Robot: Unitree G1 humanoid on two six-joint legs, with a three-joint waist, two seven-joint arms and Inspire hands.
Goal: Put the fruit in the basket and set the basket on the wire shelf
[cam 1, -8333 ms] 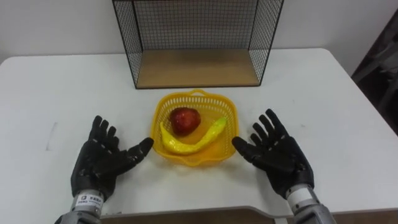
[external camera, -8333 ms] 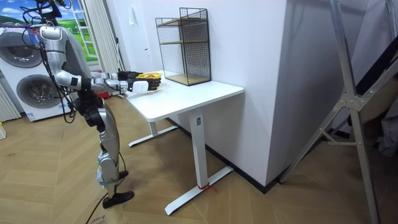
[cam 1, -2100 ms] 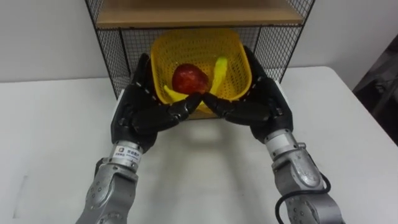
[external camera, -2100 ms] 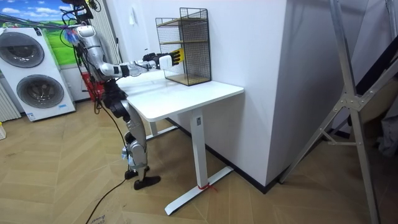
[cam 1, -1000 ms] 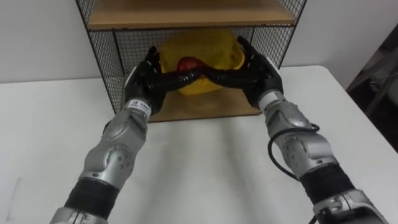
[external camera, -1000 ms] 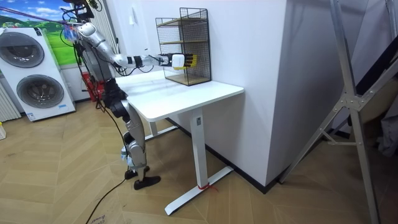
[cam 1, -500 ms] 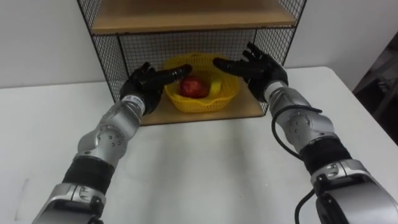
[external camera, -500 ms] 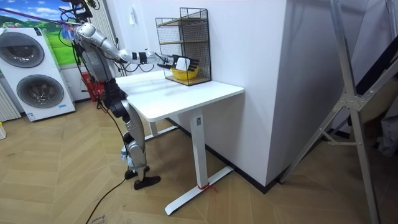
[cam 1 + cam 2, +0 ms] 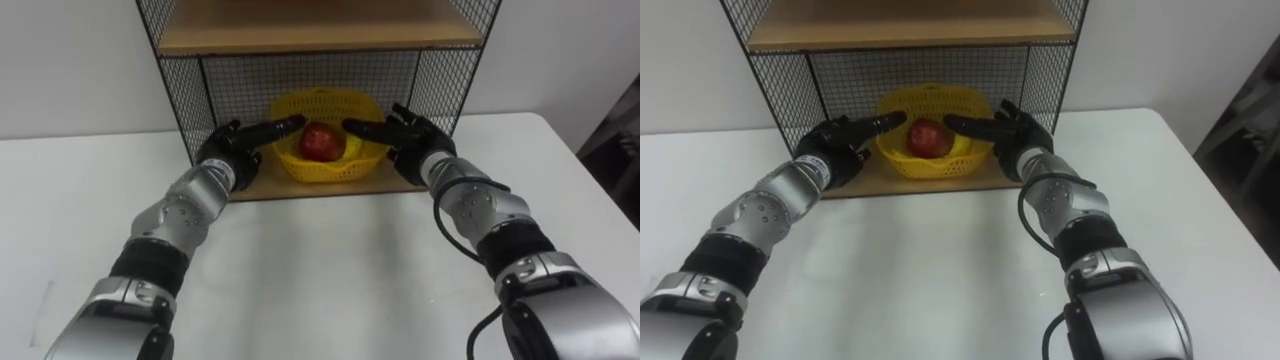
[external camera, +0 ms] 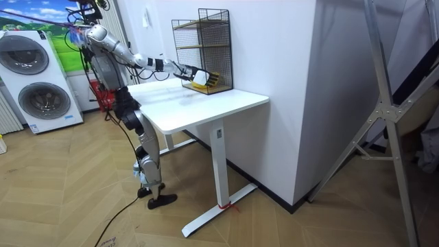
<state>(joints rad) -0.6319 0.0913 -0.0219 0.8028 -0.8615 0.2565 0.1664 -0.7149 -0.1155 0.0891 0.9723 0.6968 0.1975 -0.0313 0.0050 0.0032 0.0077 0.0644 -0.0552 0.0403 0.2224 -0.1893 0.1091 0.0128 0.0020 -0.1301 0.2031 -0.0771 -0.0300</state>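
The yellow basket (image 9: 335, 162) stands on the lower wooden board (image 9: 300, 186) of the black wire shelf (image 9: 186, 92). Inside it lie a red apple (image 9: 322, 141) and a yellow banana (image 9: 354, 148), the banana mostly hidden behind the apple. My left hand (image 9: 232, 144) is open at the basket's left, its fingers stretched toward the rim. On the other side my right hand (image 9: 408, 134) is open too, fingers pointing at the apple. Whether either hand touches the rim I cannot tell. In the room view I stand at the table's end, both arms reaching to the basket (image 10: 201, 84).
The shelf stands at the back of a white table (image 9: 330, 270), against the wall. An upper wooden board (image 9: 320, 26) roofs the lower compartment. Mesh walls close its sides and back. In the room view washing machines (image 10: 31, 75) stand behind me.
A second ago both hands carried the basket into the lower compartment. It now rests on the board, and the hands have let go and drawn back a little to its sides.
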